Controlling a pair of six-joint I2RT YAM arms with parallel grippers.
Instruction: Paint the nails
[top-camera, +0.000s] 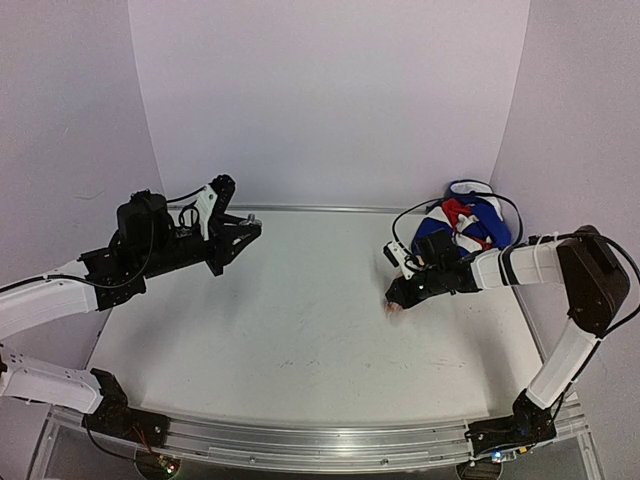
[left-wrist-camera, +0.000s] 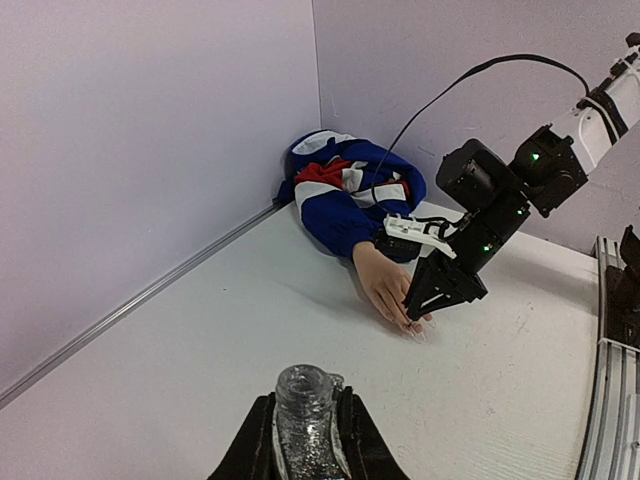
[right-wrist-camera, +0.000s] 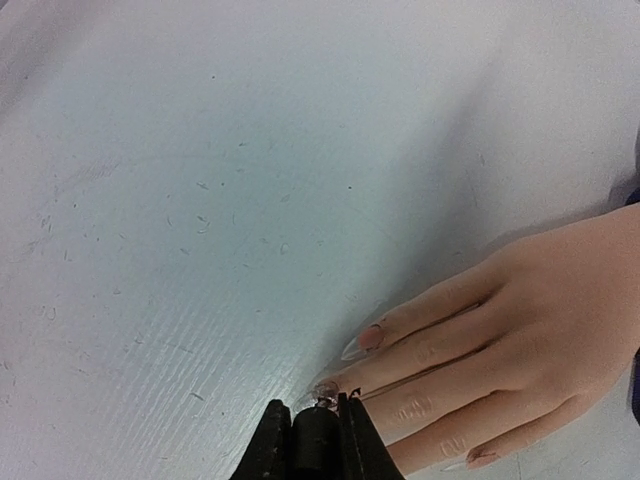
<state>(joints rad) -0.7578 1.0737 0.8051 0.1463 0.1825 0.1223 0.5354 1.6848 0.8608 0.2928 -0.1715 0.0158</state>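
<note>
Meeting lilac walls (top-camera: 330, 100), the scuffed white table (top-camera: 300, 330) bears a mannequin hand (left-wrist-camera: 380, 280).

Top external: high, near edge, facing far wall (top-camera: 330, 100); left wrist: looks right across table (left-wrist-camera: 150, 390) to mannequin hand (left-wrist-camera: 385, 285); right wrist: close above that same hand.

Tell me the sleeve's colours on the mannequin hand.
Blue, white and red sleeve, clearest in the left wrist view.
</note>
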